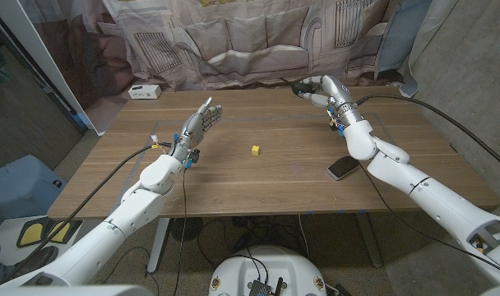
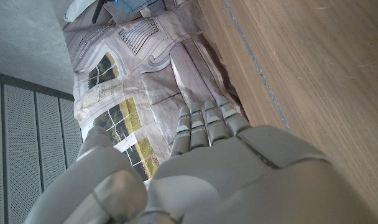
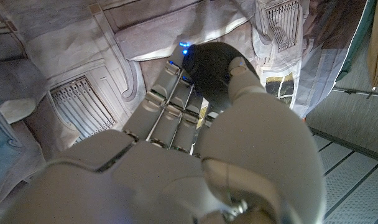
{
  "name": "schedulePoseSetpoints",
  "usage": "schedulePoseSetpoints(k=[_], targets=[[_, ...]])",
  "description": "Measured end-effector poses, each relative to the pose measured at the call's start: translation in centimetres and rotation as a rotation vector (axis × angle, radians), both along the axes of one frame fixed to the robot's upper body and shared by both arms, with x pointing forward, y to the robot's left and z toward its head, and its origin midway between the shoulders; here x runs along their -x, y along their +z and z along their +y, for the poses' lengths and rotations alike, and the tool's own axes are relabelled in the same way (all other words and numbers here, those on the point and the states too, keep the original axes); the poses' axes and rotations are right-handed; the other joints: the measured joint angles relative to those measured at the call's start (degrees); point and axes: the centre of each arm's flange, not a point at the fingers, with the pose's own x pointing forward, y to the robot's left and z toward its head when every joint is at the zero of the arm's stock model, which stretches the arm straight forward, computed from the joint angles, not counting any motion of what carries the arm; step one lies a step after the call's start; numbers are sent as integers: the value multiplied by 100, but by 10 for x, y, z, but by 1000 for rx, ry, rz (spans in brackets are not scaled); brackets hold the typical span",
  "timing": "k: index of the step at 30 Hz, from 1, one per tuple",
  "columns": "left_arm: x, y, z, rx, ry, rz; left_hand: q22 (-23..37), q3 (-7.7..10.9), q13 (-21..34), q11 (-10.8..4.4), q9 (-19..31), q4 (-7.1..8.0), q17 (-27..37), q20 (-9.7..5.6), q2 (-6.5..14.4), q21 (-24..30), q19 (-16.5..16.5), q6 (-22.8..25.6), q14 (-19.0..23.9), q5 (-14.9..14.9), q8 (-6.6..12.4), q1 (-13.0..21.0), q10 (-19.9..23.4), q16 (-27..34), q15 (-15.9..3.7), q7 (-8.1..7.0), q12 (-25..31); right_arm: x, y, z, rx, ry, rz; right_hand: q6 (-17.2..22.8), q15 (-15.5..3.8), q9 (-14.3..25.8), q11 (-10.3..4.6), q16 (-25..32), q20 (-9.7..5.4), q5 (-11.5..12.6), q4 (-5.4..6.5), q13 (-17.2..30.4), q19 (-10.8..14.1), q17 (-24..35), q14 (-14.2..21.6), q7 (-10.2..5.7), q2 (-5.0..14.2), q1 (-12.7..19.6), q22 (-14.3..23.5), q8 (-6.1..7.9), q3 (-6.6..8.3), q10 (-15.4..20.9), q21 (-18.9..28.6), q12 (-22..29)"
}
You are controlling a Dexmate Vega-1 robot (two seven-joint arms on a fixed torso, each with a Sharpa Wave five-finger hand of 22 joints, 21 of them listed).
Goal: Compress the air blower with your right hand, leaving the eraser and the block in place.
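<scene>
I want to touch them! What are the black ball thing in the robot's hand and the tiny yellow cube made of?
The black round air blower looks like matte rubber, dull and unshiny. The small yellow block is too small to tell, perhaps painted wood or plastic. The right hand holds the blower.

You've got a wooden table (image 1: 275,177), a printed building-pattern curtain (image 1: 258,41) behind it, and grey concrete floor (image 1: 472,99).

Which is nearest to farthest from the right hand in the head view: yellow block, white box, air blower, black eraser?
1. Air blower: in the right hand, far right of the table.
2. Black eraser: near right, beside the right forearm.
3. Yellow block: table middle.
4. White box: far left corner.
</scene>
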Motion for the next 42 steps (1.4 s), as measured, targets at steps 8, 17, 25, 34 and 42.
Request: schedulePoseSetpoints(k=[8, 17, 25, 34, 42], targets=[[0, -1, 0, 2, -3, 0, 0, 0, 0, 0, 0, 0, 0, 0, 0, 0, 0, 0, 0, 0, 0, 0, 0, 0, 0, 0, 0, 1, 1, -1, 7, -5, 18, -220, 46, -2, -7, -71, 23, 0, -30, 0, -126, 52, -214, 16, 0, 0, -28, -82, -30, -218, -46, -44], [-1, -3, -2, 3, -8, 5, 0, 0, 0, 0, 0, 0, 0, 0, 0, 0, 0, 0, 0, 0, 0, 0, 0, 0, 0, 0, 0, 2, 1, -3, 15, -9, 27, -387, 87, -4, -20, -92, 51, 0, -54, -1, -215, 79, -333, 16, -2, -2, -28, -104, -54, -383, -90, -44], [-2, -3, -4, 4, -10, 5, 0, 0, 0, 0, 0, 0, 0, 0, 0, 0, 0, 0, 0, 0, 0, 0, 0, 0, 0, 0, 0, 2, 0, -5, 19, -13, 29, -547, 123, 1, -50, -115, 41, 0, -78, -1, -285, 106, -502, 14, -66, 6, -27, -148, -77, -556, -133, -44], [-1, -2, -5, 5, -7, 5, 0, 0, 0, 0, 0, 0, 0, 0, 1, 0, 0, 0, 0, 0, 0, -1, 0, 0, 0, 0, 0, 3, 1, -6, 25, -10, 27, -679, 148, 0, -70, -156, 56, 0, -79, -1, -363, 132, -599, 4, -90, -17, -27, -148, -124, -663, -165, -44], [-1, -1, -5, 1, -2, 9, 0, 0, 0, 0, 0, 1, 0, 0, 31, 0, 0, 0, 0, 0, 0, -31, 0, 0, 0, 0, 0, 2, 0, -7, 30, -12, 28, -772, 179, 0, -83, -169, 82, 0, -75, 10, -450, 159, -711, -6, -119, -46, -27, -149, -167, -773, -208, -44]])
